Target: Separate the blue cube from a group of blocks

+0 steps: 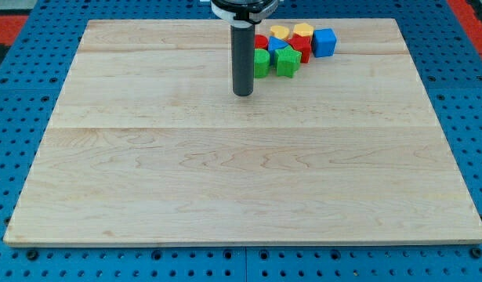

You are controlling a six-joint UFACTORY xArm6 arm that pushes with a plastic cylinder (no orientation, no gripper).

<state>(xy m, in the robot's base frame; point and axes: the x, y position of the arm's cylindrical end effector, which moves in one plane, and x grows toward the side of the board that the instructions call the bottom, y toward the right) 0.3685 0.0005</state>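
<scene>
At the upper centre of the frame sits one cluster: one blue cube (pixel 324 41) on its right end, two yellow blocks (pixel 280 32) (pixel 303 30), two red (pixel 302 48) (pixel 260 41), two green (pixel 287 61) (pixel 260 63), and a partly hidden blue piece (pixel 277 45). My tip (pixel 243 93) rests just lower left of the cluster; the rod carries no jaws. The cluster hugs the wooden board (pixel 225 180)'s top edge, with bare wood across the whole lower frame.

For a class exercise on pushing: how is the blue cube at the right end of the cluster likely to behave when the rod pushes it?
The blue cube shows flat faces, so it should slide, not roll. It sits low, so tipping seems unlikely. Touching a red block, it may drag neighbours; my tip stands left of the group.
</scene>
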